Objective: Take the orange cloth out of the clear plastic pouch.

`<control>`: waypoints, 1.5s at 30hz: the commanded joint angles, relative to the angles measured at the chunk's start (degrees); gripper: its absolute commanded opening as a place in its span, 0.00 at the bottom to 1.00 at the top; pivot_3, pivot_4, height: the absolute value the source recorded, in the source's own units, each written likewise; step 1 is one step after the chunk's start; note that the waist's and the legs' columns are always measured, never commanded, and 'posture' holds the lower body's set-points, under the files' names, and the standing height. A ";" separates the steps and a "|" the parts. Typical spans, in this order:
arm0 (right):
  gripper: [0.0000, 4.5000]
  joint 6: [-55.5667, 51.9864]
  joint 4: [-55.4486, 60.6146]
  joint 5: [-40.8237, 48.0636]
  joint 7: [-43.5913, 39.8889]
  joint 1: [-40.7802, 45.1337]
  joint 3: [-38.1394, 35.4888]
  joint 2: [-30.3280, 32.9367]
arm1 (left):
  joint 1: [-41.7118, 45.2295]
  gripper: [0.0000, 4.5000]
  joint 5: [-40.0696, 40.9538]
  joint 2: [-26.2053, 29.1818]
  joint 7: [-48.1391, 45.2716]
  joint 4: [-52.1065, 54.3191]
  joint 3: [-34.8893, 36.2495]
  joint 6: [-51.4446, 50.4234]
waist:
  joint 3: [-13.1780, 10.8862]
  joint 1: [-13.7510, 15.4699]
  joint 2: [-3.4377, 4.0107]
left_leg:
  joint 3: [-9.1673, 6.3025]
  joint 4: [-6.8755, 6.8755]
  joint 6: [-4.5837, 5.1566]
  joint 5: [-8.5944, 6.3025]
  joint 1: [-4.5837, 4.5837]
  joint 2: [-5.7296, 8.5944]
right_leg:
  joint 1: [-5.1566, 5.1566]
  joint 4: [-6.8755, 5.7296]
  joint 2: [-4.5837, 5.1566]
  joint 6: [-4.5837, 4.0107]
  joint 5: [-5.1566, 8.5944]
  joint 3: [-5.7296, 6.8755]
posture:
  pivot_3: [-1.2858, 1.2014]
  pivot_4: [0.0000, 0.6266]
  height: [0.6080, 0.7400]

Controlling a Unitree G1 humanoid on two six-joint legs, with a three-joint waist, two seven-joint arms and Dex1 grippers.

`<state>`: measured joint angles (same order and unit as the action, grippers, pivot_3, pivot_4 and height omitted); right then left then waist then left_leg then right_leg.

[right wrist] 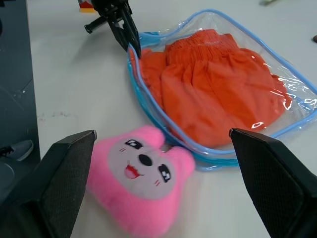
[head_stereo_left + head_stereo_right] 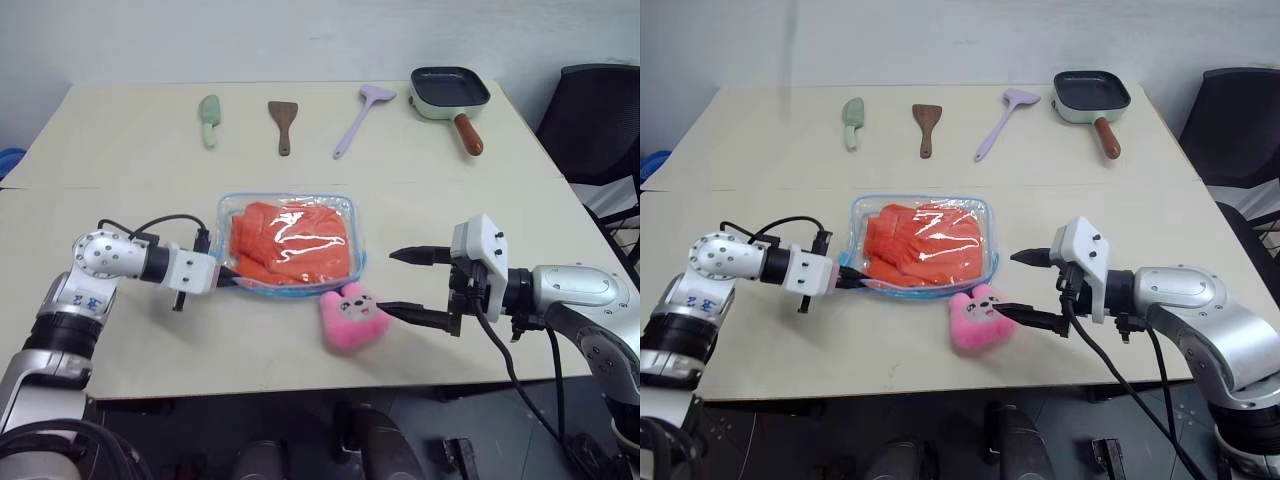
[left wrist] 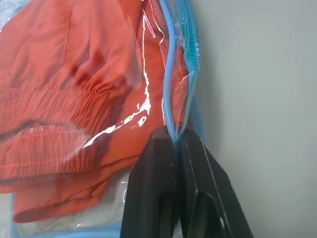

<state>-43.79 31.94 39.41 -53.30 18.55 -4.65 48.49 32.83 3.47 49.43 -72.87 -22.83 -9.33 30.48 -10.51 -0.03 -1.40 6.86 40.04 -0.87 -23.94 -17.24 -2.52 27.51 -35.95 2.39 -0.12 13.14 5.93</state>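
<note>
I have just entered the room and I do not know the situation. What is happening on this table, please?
A two-armed robot is working on a clear plastic pouch with an orange cloth still inside. Its left gripper is shut on the pouch's blue edge. Its right gripper is open and hovers beside a pink plush toy that lies next to the pouch. Kitchen tools and a small pan lie untouched at the far side.
</note>
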 commanded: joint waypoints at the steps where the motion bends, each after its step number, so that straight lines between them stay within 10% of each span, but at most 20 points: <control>1: 1.00 0.12 2.32 2.32 -2.41 -1.29 -2.39 2.38 | -2.01 0.01 2.25 1.07 0.15 6.40 1.69 -1.41 | 0.00 0.23 0.00 | -0.01 0.00 0.01 -0.01 0.00 0.01 | -0.01 0.01 0.01 0.00 0.00 0.01 | 0.52 0.24 1.00; 7: 1.00 -0.40 4.02 2.92 -1.67 -6.74 -5.89 4.85 | -6.50 0.01 1.89 1.28 3.19 13.44 2.48 -8.91 | 0.00 0.37 0.00 | -0.01 -0.01 0.06 -0.03 0.00 0.02 | -0.03 0.05 0.00 0.01 0.00 -0.01 | 0.52 0.24 1.00; 17: 1.00 -6.29 10.60 9.50 12.12 -25.86 -15.88 -3.28 | -17.04 0.62 20.43 5.86 3.87 35.35 12.13 -45.68 | 0.01 0.37 -0.02 | -0.14 -0.09 -0.02 -0.07 0.03 -0.07 | -0.12 0.18 -0.12 -0.01 0.02 -0.25 | 0.52 0.24 1.00; 28: 1.00 -9.32 8.89 15.59 22.99 -28.34 -6.53 -14.49 | -16.90 0.62 40.39 13.83 1.86 47.30 19.56 -70.37 | 0.01 -0.02 0.02 | 0.03 -0.09 -0.18 -0.12 0.22 -0.06 | -0.09 0.10 -0.60 -0.04 0.06 -0.93 | 0.52 0.24 1.00; 42: 0.02 -7.81 6.31 13.19 14.99 -23.76 3.46 -10.61 | -11.16 0.63 37.51 10.59 3.63 46.56 14.50 -69.60 | 0.02 -0.17 0.00 | 0.15 -0.09 -0.36 -0.21 0.27 -0.02 | 0.00 0.09 -0.93 -0.08 0.08 -1.22 | 0.52 0.24 1.00; 45: 0.01 -9.29 3.44 11.39 16.87 -18.23 7.68 -12.77 | -10.68 0.63 34.84 9.60 2.59 45.80 11.69 -67.05 | 0.04 -0.18 -0.03 | 0.18 -0.08 -0.37 -0.21 0.31 -0.02 | -0.01 0.08 -0.94 -0.09 0.08 -1.26 | 0.52 0.24 1.00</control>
<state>-52.77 35.80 51.42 -37.00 -0.72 1.28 36.58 21.59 39.50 59.25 -69.57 22.51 3.17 -38.37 -10.47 -0.21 -1.42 7.07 39.97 -1.24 -24.15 -16.91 -2.52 27.49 -35.89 1.45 -0.21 13.22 4.65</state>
